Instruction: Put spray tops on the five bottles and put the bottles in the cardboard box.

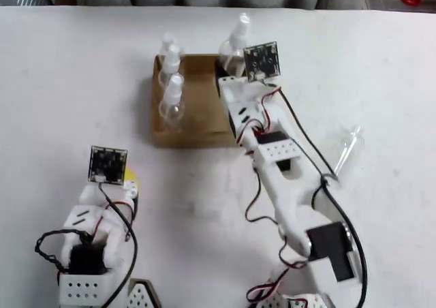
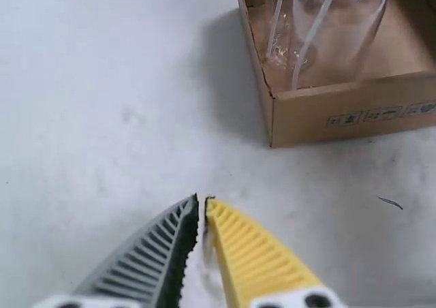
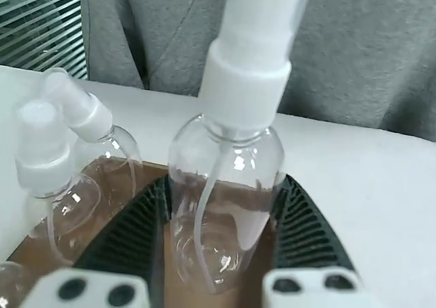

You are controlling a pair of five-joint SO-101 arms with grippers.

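Observation:
The cardboard box [image 1: 194,120] sits at the table's middle back, with three clear bottles [image 1: 173,98] with white spray tops standing along its left side. My right gripper [image 1: 235,68] is at the box's far right corner, shut on a fourth clear bottle [image 3: 225,206] with a white spray top [image 3: 248,63], held upright. The other bottles [image 3: 65,192] stand beside it in the box. My left gripper [image 2: 202,202] is shut and empty, low over the bare table in front of the box corner [image 2: 327,114].
A clear bottle-like item [image 1: 347,148] lies on the table to the right of the right arm. The left arm [image 1: 102,212] is at the front left. Grey cloth hangs behind the table's far edge.

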